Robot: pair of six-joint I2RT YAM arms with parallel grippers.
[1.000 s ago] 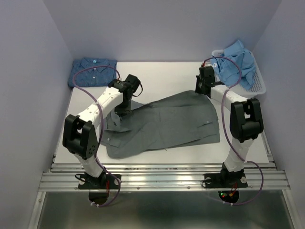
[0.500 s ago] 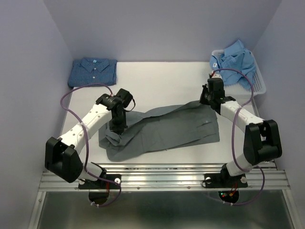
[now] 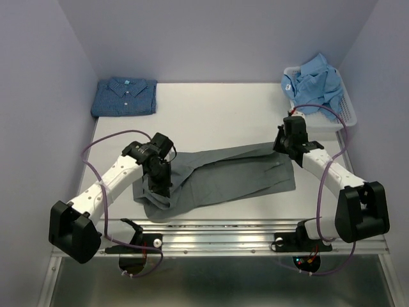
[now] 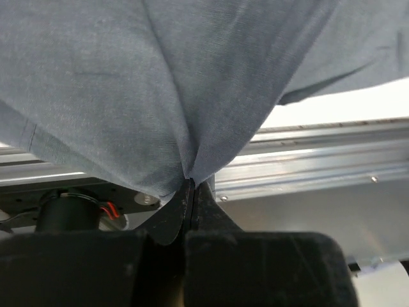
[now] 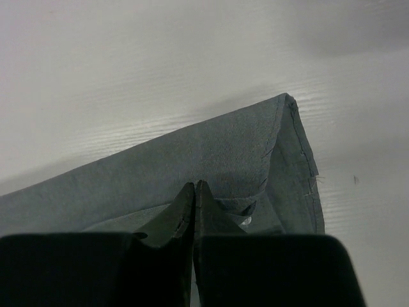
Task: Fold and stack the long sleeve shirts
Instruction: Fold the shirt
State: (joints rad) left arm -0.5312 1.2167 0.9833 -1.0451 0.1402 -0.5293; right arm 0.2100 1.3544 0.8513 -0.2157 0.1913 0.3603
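Observation:
The grey shirt lies across the middle of the table, its far edge lifted and folded toward the near side. My left gripper is shut on the shirt's left part. In the left wrist view the cloth hangs from the closed gripper. My right gripper is shut on the shirt's far right edge. In the right wrist view its tips pinch the folded cloth. The dark blue dotted shirt lies folded at the back left. The light blue shirt is bunched in the basket.
A white mesh basket stands at the back right corner, close behind my right arm. Side walls close in the table left and right. The metal rail runs along the near edge and also shows in the left wrist view.
Both grippers have moved toward the near edge, pulling the grey shirt's far edge with them. The shirt is now narrower front to back.

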